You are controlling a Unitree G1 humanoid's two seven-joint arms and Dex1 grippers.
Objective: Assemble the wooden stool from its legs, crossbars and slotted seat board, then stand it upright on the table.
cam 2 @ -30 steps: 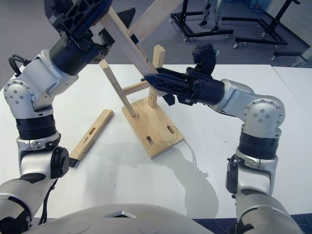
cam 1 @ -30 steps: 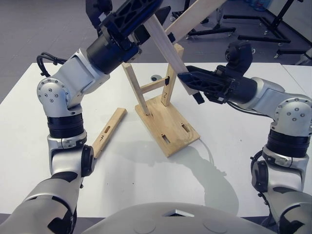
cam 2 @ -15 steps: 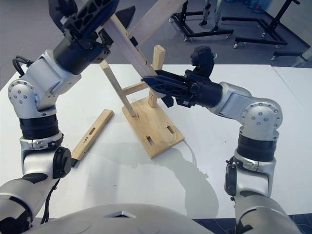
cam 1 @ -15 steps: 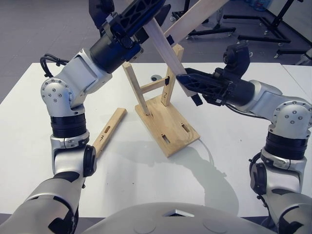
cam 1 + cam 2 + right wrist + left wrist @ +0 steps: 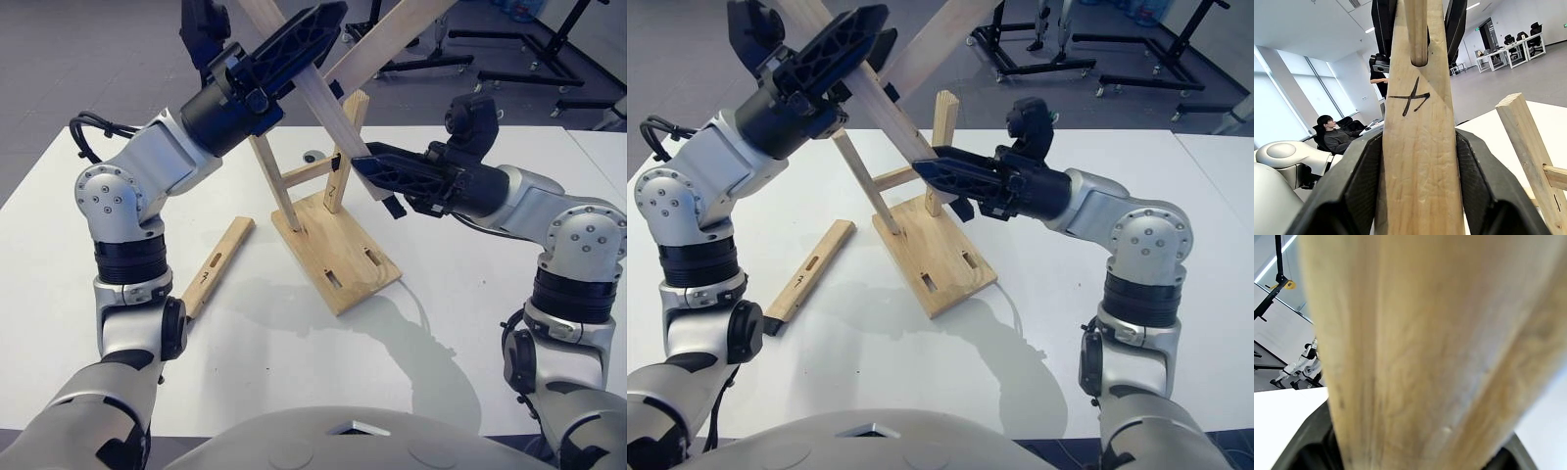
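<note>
The slotted seat board (image 5: 338,257) lies flat on the white table. Two legs (image 5: 275,184) joined by a crossbar (image 5: 307,173) stand in its far slots. Above them a second leg pair (image 5: 333,103) hangs tilted in the air, its other leg (image 5: 392,39) running up to the right. My left gripper (image 5: 315,41) is shut on the upper part of the held leg. My right gripper (image 5: 361,164) is shut on its lower end. In the right wrist view this leg (image 5: 1419,147) carries a pen mark, with a crossbar (image 5: 1417,29) in its slot. Wood (image 5: 1425,357) sits close before the left wrist camera.
A loose slotted leg (image 5: 217,264) lies on the table left of the seat board. A small dark object (image 5: 312,156) sits behind the standing legs. A thin cable (image 5: 419,308) runs near the board's right corner. Metal stands (image 5: 509,49) are on the floor beyond the table.
My left gripper has swung flatter and reached further right along the held leg. My right gripper has stayed in place on the leg's lower end. The board and standing legs have not moved.
</note>
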